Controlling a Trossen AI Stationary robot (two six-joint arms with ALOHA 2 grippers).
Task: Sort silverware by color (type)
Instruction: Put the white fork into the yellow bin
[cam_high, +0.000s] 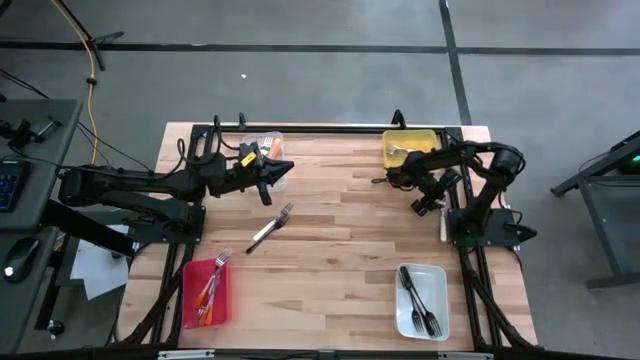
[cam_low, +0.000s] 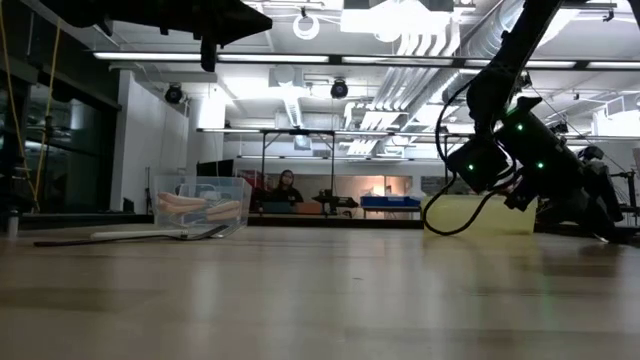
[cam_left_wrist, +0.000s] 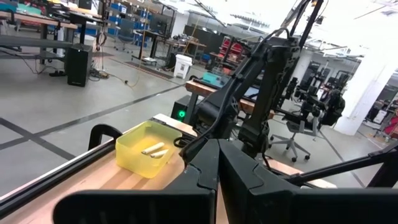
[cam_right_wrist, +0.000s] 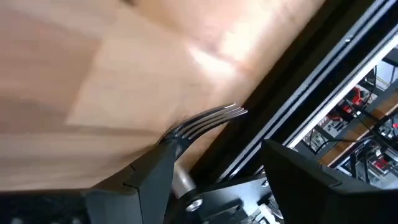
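Both arms top the high view: left gripper (cam_high: 284, 170) pinched empty by the clear bin (cam_high: 272, 150), two forks (cam_high: 270, 229) loose mid-frame. Right wrist view: right gripper (cam_right_wrist: 217, 180) spread wide around another fork (cam_right_wrist: 208, 119) at the table's edge, likely pre-grasp.

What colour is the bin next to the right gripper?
Yellow: the bin is translucent yellow, clearest in the high view.
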